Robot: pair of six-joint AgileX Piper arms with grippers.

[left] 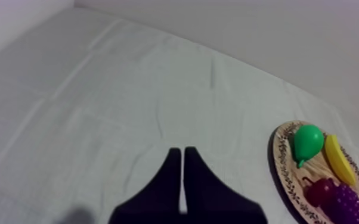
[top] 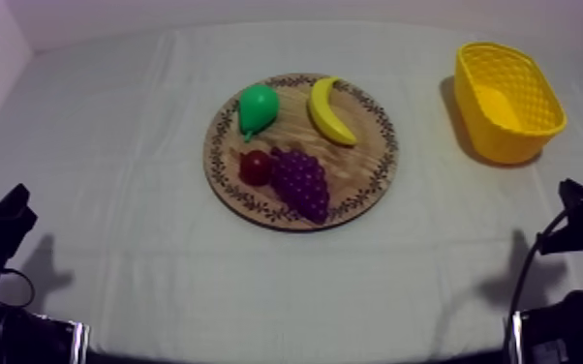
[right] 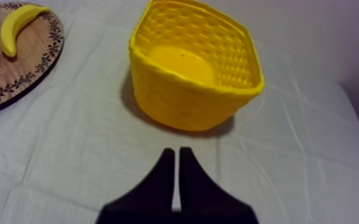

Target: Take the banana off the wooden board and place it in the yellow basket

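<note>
**First:** Nearest, the left claw is seen clenched on nothing, well short of the wooden board on its left side. The right claw is clenched likewise, on the board's right.

**Second:** And where is the banana found?

**First:** It is laid on the board's far right part, beside the pear and beyond the grapes and the small red fruit. The yellow basket is set well right of the board, with nothing in it.

**Second:** Which step is judged in hand?

**First:** None is begun; the reach is not yet made. The right claw would need to be released, carried over the board and lowered across the banana's curve.
</note>
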